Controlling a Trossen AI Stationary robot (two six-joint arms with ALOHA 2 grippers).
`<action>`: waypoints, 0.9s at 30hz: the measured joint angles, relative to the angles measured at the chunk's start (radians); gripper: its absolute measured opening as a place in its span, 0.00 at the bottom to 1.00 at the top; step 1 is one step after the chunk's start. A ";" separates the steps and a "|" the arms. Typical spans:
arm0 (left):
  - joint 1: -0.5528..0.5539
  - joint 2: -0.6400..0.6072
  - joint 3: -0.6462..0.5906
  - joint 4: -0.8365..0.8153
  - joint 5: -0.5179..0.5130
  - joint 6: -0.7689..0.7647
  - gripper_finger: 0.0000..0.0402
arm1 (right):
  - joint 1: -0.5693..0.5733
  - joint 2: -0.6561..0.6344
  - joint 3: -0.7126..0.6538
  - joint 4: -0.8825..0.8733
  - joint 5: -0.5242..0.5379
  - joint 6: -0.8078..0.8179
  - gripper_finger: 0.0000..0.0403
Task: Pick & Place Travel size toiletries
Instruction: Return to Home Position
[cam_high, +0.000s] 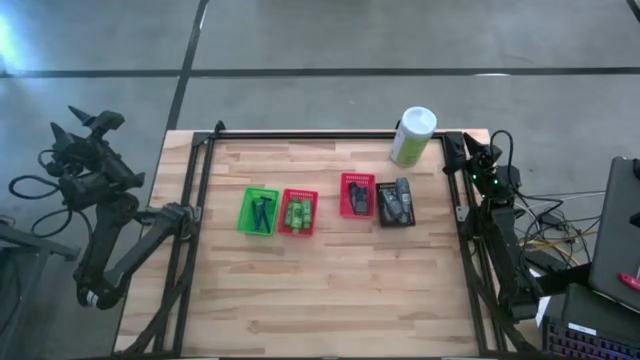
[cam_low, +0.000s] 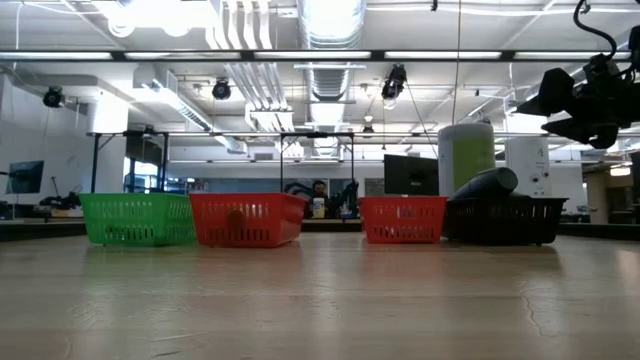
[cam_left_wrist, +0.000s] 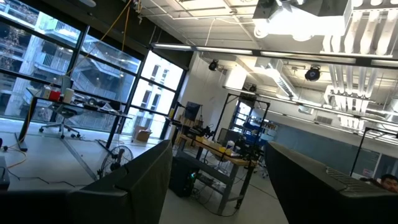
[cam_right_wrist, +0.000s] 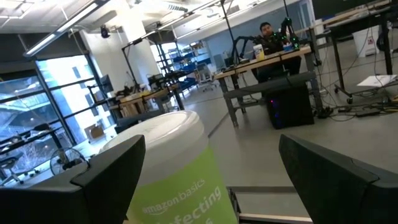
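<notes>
Toiletries (cam_high: 398, 203) are seen from above sorted into a row of four baskets at mid-counter (cam_high: 330, 290). Dark sticks (cam_high: 262, 212) lie in the green basket (cam_high: 244, 215) and green bottles (cam_high: 298, 215) in the red basket (cam_high: 298, 192) beside it. Dark tubes (cam_high: 357, 200) are in a second red basket (cam_high: 357, 176), grey containers (cam_high: 392, 208) in the black basket (cam_high: 380, 205). The left tool (cam_high: 88, 122) is held off the counter's left edge; the right tool (cam_high: 470, 150) is just beside the canister (cam_high: 412, 136).

In the low view, one grey container is seen jutting over the black basket's rim, with the canister behind.

In the left wrist view, the left tool is released and empty, aimed into the room.

In the right wrist view, the right tool is likewise released and empty, with the canister close ahead. Homing is best finished, it is judged, by drawing the right arm up and back from the canister, so that it is not knocked.
</notes>
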 joint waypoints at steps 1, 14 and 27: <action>0.000 0.000 0.000 0.000 0.000 0.000 0.65 | 0.000 0.000 0.000 0.000 0.000 0.000 0.91; 0.006 -0.002 0.000 0.001 0.039 0.023 0.65 | 0.001 0.000 0.000 0.000 0.000 0.000 0.91; 0.391 -0.221 -0.333 -0.191 0.617 -0.274 0.65 | 0.001 0.001 0.000 0.000 0.000 0.000 0.91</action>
